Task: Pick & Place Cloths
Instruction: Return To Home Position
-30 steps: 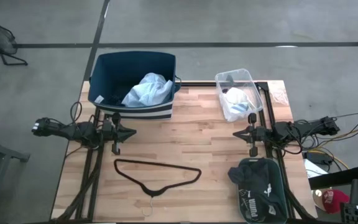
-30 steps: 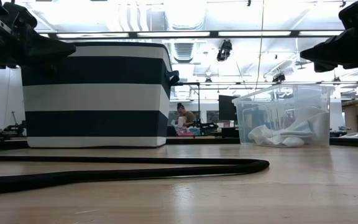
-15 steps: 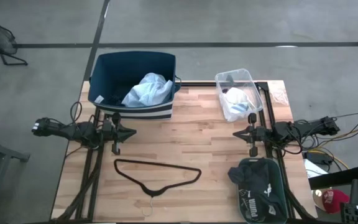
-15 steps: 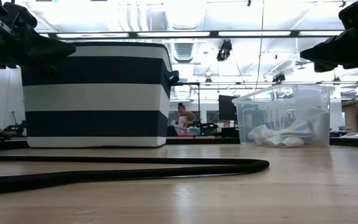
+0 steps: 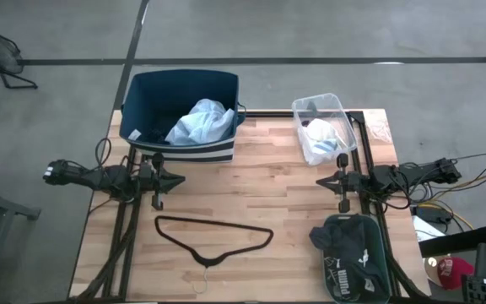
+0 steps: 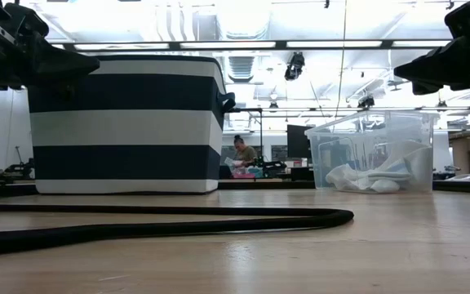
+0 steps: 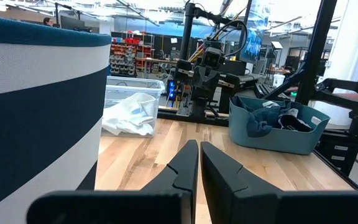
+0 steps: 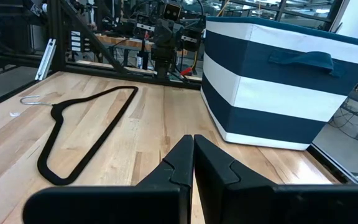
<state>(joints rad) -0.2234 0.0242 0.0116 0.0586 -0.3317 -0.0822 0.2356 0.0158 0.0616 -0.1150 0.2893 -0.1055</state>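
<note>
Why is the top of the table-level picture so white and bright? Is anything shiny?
Low view: ceiling lights glare white above the striped bin, and the wooden table mirrors a pale sheen. Right wrist view: the table shines beside the bin's base. High view: even light, no glare.

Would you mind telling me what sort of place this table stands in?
Probably a robotics lab or workshop: a person sits at a bench beyond the table, strip lights run overhead, and stocked shelves line the room.
</note>
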